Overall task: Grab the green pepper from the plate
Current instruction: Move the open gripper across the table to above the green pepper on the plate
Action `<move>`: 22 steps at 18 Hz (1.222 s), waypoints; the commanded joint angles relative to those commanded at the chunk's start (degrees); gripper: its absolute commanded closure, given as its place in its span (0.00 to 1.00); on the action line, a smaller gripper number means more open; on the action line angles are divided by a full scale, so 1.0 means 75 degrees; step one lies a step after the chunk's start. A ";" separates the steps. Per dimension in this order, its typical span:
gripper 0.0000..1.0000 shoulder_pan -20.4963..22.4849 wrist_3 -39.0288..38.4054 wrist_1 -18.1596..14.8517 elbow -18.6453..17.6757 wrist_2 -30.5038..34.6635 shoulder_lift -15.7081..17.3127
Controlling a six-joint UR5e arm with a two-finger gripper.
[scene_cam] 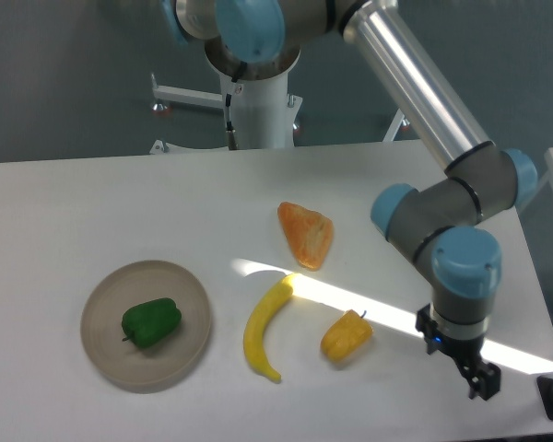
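The green pepper [151,322] is glossy dark green and lies on the round beige-grey plate [106,354] at the front left of the table. My gripper [479,378] hangs at the front right, far from the plate, pointing down towards the table. Two dark fingertips show, and the jaws are open. Nothing appears to be held in it.
A long yellow curved banana [264,327] lies right of the plate. A small yellow-orange pepper [346,336] lies beside it. An orange wedge-shaped piece [306,234] sits further back. The arm's base column [258,101] stands at the table's rear.
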 joint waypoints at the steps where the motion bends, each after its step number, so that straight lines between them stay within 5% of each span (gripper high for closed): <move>1: 0.00 -0.0129 -0.0246 0.0000 -0.0246 -0.0012 0.0188; 15: 0.00 -0.1231 -0.3493 0.0082 -0.2591 -0.1324 0.1958; 22: 0.00 -0.1758 -0.4243 0.0326 -0.3061 -0.1605 0.2147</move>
